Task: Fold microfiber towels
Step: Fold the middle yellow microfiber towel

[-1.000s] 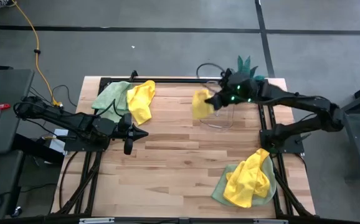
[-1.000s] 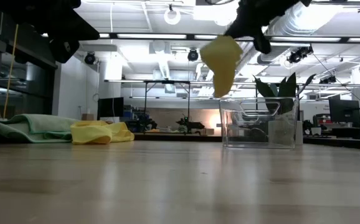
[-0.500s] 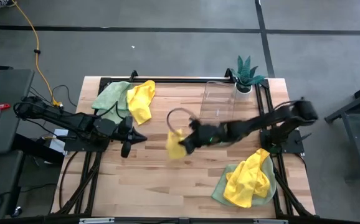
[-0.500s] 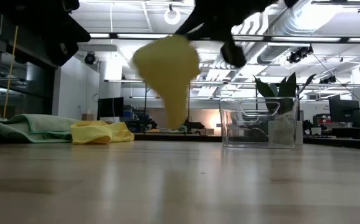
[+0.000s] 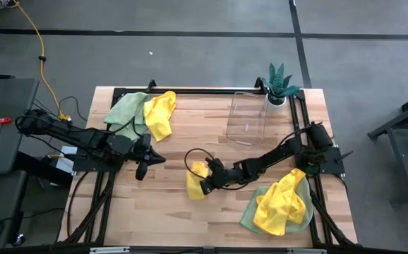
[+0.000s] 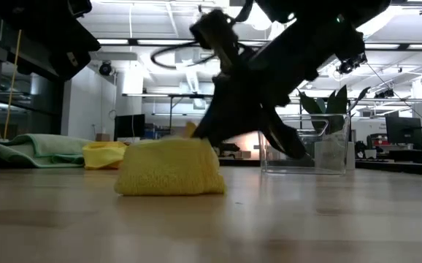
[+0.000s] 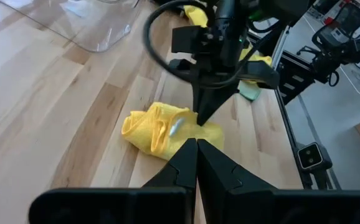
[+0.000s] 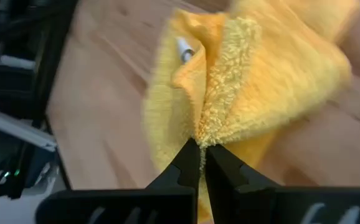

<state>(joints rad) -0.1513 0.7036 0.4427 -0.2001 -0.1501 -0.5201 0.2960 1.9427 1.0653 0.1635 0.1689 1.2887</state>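
Reaching across table (image 5: 190, 141) centre, right gripper (image 5: 205, 185) pinching bunched yellow towel (image 5: 196, 179), pressing it onto wood. Lying in heaps: towels far-left (image 5: 142, 111), towels near-right (image 5: 282, 203). Waiting at left side, left gripper (image 5: 154, 154) clamped tight, holding nothing.

Three yellow towels (image 5: 197, 179), two green towels (image 5: 125, 109), one plant (image 5: 279, 81)

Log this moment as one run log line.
right gripper: shut on yellow towel, bunched on table centre | left gripper: shut, waiting left | step: fold not begun
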